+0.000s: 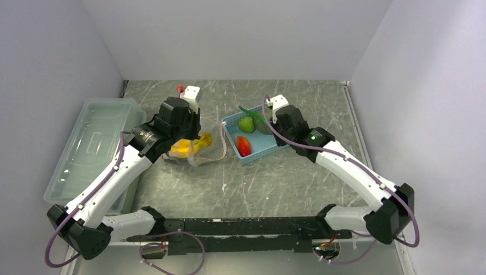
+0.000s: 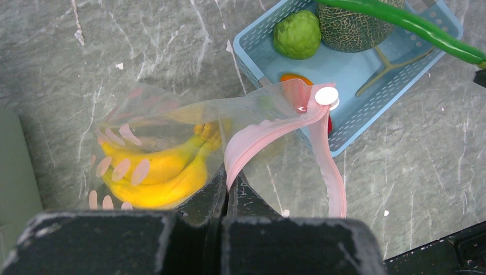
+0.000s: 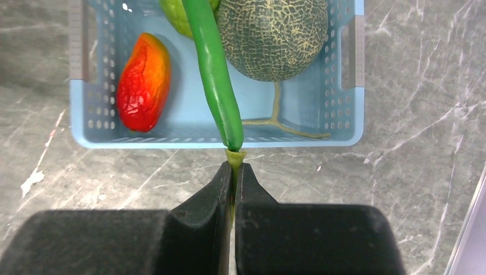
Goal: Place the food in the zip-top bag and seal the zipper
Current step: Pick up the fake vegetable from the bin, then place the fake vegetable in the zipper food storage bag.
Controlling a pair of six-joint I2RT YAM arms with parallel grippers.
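The clear zip-top bag lies left of the light-blue basket, with the yellow banana inside. My left gripper is shut on the pink zipper strip and holds the mouth up. A white slider sits on the strip. My right gripper is shut on the stem of the thin green vegetable, held over the basket. In the basket lie the dark green round fruit, the red-orange fruit and the lime-green fruit. The eggplant is out of view.
A large translucent bin stands at the left edge of the table. The walls close in at left, back and right. The bag and the basket sit mid-table between the two arms.
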